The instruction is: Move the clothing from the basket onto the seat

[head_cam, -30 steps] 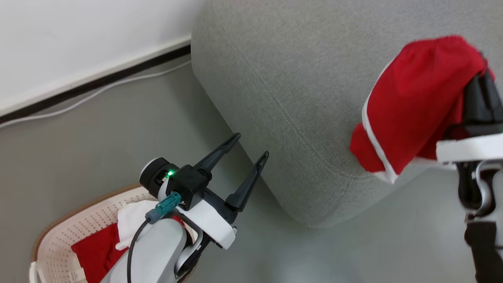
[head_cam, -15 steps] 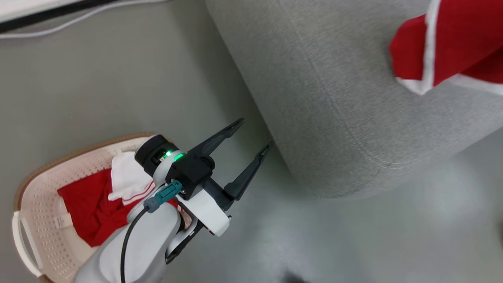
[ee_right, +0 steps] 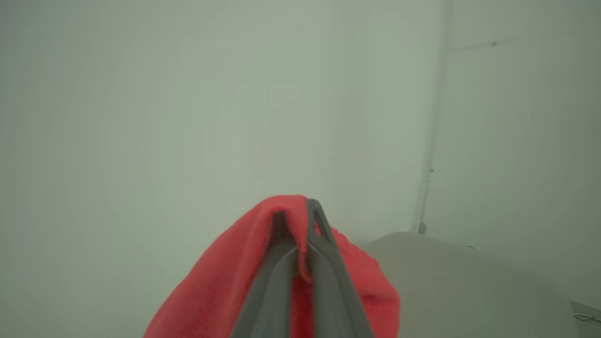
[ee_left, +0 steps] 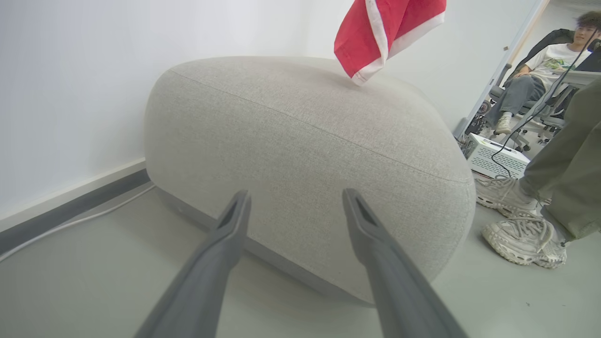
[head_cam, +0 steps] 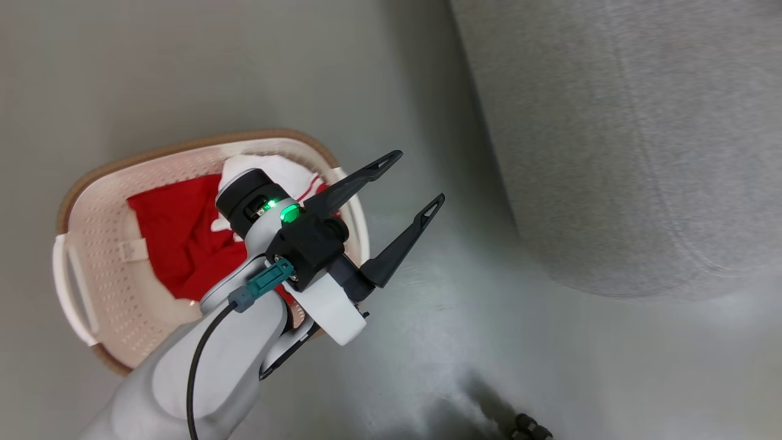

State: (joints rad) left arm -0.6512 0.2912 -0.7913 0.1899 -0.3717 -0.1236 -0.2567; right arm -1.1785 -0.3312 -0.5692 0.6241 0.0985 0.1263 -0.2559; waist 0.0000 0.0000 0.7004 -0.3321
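Observation:
The cream basket (head_cam: 91, 244) with a brown rim stands on the floor at the left, holding red and white clothing (head_cam: 174, 238). My left gripper (head_cam: 418, 180) hovers open over the basket's right side, fingers pointing toward the grey seat (head_cam: 641, 153), nothing between them. In the left wrist view a red garment with white trim (ee_left: 380, 33) hangs above the seat (ee_left: 305, 150). My right gripper (ee_right: 298, 213) is shut on that red garment (ee_right: 220, 286), which drapes over its fingers.
A person's sneakers (ee_left: 521, 234) and trouser leg stand on the floor right of the seat. Another person sits in a chair (ee_left: 540, 80) beyond, near a white box (ee_left: 493, 155). A white wall and dark baseboard (ee_left: 70, 206) run behind the seat.
The head view has swung down and left, so the basket now sits mid-left and the held red garment has left that view. My left gripper stays open but has moved lower.

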